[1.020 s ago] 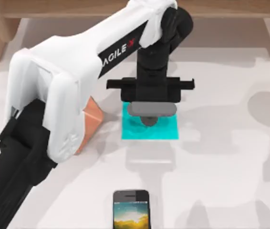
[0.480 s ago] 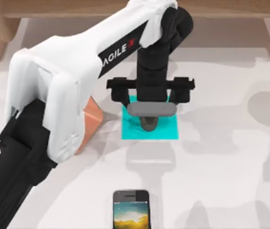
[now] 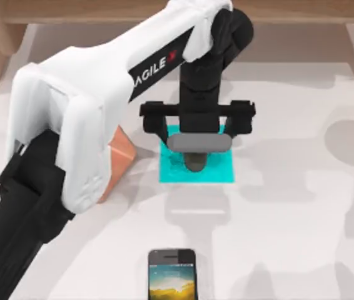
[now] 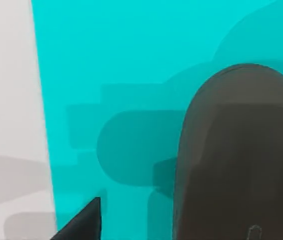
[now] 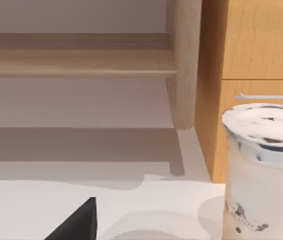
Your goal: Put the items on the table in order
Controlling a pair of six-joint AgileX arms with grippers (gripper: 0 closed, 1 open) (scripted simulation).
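While the left pincer (image 3: 196, 145) hangs released over the mouse (image 3: 195, 162), seemingly resting on the cyan pad (image 3: 221, 172).

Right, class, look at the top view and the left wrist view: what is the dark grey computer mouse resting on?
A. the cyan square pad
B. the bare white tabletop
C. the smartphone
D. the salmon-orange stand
A: the mouse lies on the cyan pad, with cyan all around it in the left wrist view, and the top view shows it under the left gripper on that pad, well apart from the smartphone.
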